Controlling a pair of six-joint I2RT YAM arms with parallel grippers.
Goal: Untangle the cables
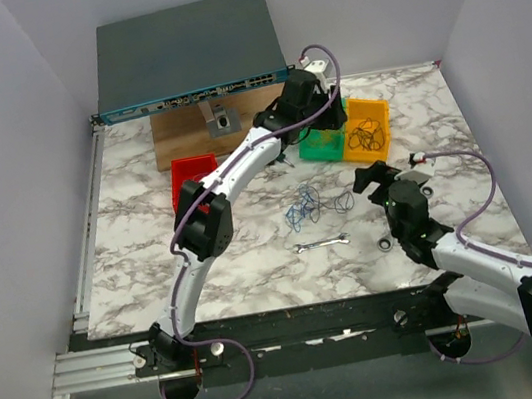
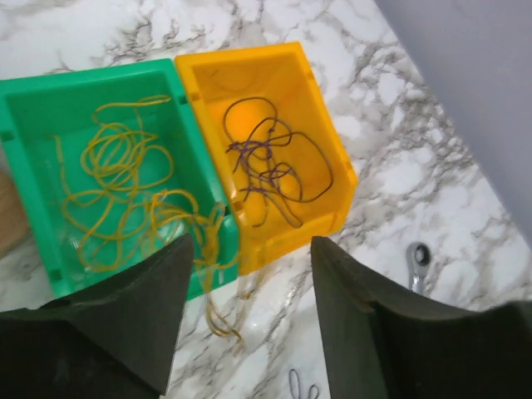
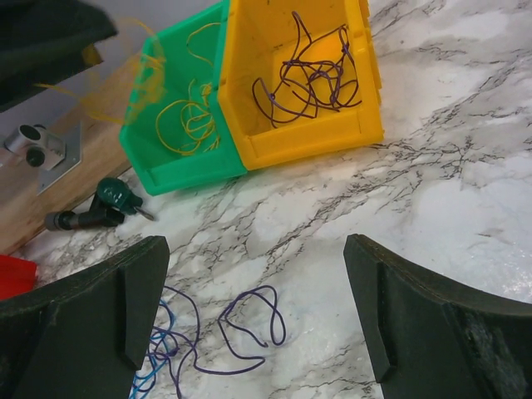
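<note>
On the counter (image 1: pixel 151 238), between the two arms and just beyond a wrench (image 1: pixel 322 243), lies the remaining tangle (image 1: pixel 307 205) of cables: blue strands knotted with a dark purple one. A purple loop (image 3: pixel 264 291) strays out towards the right gripper (image 3: pixel 253 258). That gripper hovers a hand's width above the counter with its jaws spread wide and nothing in them.

Farther back, yellow cables (image 2: pixel 116 166) sit in the green bin (image 2: pixel 83 80), and dark cables (image 2: pixel 270 162) in the orange bin (image 2: pixel 291 241) that touches it. A few yellow strands are in mid-air over the green bin. The left gripper (image 2: pixel 249 249) hangs above them, jaws about half open. I cannot tell whether a strand clings to a finger.

The step in hand looks to be parting purple from blue. It would go best if the right gripper came down on the stray purple loop, away from the knot, and closed on that single strand. A slow, low pull sideways would let the blue slip free rather than cinch tight. If the blue drags along, the left gripper could pin it down.
</note>
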